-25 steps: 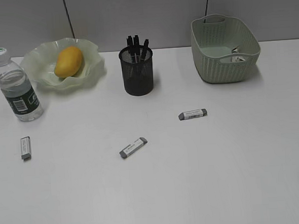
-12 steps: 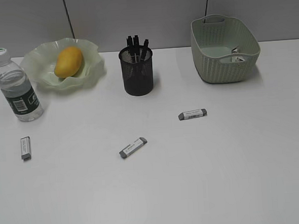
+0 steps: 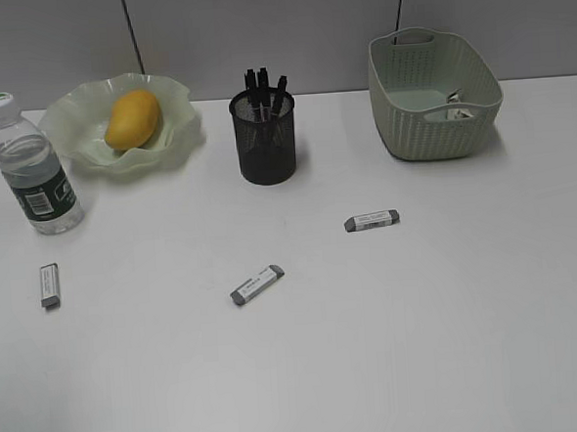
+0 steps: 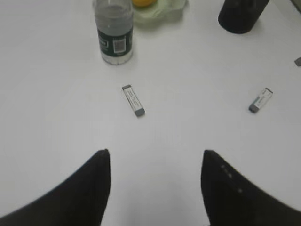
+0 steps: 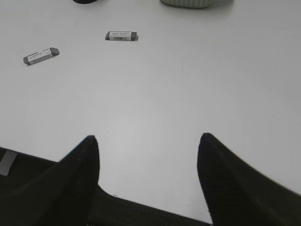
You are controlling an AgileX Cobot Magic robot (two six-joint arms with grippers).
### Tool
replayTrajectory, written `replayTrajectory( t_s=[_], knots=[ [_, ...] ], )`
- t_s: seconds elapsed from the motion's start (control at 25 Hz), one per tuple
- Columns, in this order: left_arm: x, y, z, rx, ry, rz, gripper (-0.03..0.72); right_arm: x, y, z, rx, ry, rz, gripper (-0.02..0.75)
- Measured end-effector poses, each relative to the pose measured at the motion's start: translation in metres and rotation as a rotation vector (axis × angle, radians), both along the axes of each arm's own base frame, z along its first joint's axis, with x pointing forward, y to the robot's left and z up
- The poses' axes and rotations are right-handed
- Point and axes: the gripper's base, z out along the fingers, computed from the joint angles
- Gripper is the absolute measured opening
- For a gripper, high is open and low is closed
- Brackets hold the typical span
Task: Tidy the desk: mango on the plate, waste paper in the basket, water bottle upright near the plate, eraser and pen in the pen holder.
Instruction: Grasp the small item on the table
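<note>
White worktop (image 3: 424,345) w/ most of the tidy-up done: mango (image 3: 132,118) sits in the plate (image 3: 181,134), bottle (image 3: 33,168) stands upright just left of the plate, paper (image 3: 455,108) lies in the basket (image 3: 434,119), pens (image 3: 264,85) stick up from the pen holder (image 3: 264,137). Left to do, by my read: three erasers, all flat on the worktop. Nearest eraser (image 3: 371,220) is front-right of the holder, middle eraser (image 3: 256,284) further front of it, far eraser (image 3: 49,285) well to the holder's front-left, in front of the bottle.

Both sets of jaws stand open and empty: left gripper (image 4: 155,157) hangs short of the far eraser, right gripper (image 5: 148,141) short of the nearest one.

Step in hand looks like approach. Erasers are thin, so come straight down, jaws across the short width, tips nearly on the surface. At the holder, drop beside the pens, not onto them.

Room: plenty of bare surface around each eraser, none near an edge. Only tight spot is the bottle behind the far eraser; keep the left arm low and clear of it.
</note>
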Motion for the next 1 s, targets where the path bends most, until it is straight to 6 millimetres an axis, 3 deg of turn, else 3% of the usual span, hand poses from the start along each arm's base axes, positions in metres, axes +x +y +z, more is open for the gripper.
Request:
replayTrajectory(
  t_s=[0.16, 0.24, 0.52, 0.76, 1.0],
  knots=[
    [0.048, -0.008, -0.007, -0.052, 0.195, 0.028, 0.466, 0.000, 0.000, 0.000, -0.001, 0.000, 0.000, 0.519],
    [0.077, -0.012, -0.018, -0.061, 0.314, 0.054, 0.466, 0.000, 0.000, 0.000, -0.003, -0.001, -0.001, 0.514],
    [0.145, -0.019, -0.056, -0.097, 0.507, 0.152, 0.466, 0.000, 0.000, 0.000, -0.006, -0.004, -0.002, 0.509],
    [0.179, -0.021, -0.095, -0.127, 0.542, 0.234, 0.466, 0.000, 0.000, 0.000, -0.006, -0.005, -0.002, 0.509],
    [0.201, -0.021, -0.126, -0.148, 0.535, 0.299, 0.466, 0.001, 0.000, 0.001, -0.006, -0.009, -0.002, 0.509]
  ],
)
